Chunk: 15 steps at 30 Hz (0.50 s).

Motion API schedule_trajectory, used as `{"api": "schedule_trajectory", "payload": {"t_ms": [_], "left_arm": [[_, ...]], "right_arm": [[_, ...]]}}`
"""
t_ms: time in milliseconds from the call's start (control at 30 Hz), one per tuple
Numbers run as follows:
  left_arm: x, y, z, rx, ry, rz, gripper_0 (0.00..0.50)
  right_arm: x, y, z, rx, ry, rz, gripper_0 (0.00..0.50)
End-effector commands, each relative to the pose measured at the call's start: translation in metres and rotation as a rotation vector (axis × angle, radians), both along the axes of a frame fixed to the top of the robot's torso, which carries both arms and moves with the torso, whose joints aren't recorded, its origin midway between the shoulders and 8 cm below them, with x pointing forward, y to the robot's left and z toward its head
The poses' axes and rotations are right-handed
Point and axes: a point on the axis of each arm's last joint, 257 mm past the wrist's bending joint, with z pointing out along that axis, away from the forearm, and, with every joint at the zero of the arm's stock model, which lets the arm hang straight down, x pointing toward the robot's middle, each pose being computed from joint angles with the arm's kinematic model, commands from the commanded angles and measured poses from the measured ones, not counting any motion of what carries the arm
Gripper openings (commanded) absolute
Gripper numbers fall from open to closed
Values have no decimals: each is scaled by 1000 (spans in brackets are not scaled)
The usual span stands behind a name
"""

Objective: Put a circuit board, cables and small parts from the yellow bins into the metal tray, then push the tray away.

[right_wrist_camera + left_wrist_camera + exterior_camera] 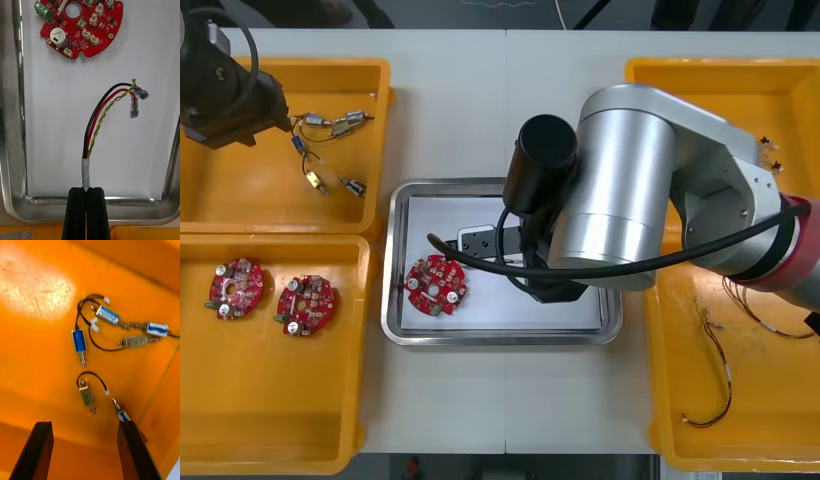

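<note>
Pinching cable (96, 125): black, red, yellow strands, taped end | right hand (87, 189) over metal tray (15, 112) | left hand (85, 424) released

The tray (500, 338) lies in the middle of the table (510, 410). In it a circuit board (437, 285) lies near the left edge, and to the board's right a cable (108, 112) is pinched in the right gripper (87, 195) above the tray floor. Small metal parts (352, 119) lie in the right half of the far left bin (240, 200). Two circuit boards (235, 287) (307, 303) lie side by side in the near left bin (270, 400), and cables (725, 375) lie in the near right bin (740, 440).
</note>
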Motion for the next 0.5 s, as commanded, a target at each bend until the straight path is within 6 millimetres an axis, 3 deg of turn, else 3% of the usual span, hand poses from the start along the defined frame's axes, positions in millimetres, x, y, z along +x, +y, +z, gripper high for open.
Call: {"api": "schedule_trajectory", "payload": {"t_ms": [33,200,500], "left_arm": [[27,18,42,92,-95,-36,500],[43,20,31,100,-103,-33,500],[65,20,2,130,-131,-37,500]], "right_arm": [[5,18,-13,-17,-11,49,0],[9,18,-38,-30,14,47,0],[16,6,-63,-64,40,27,0]]}}
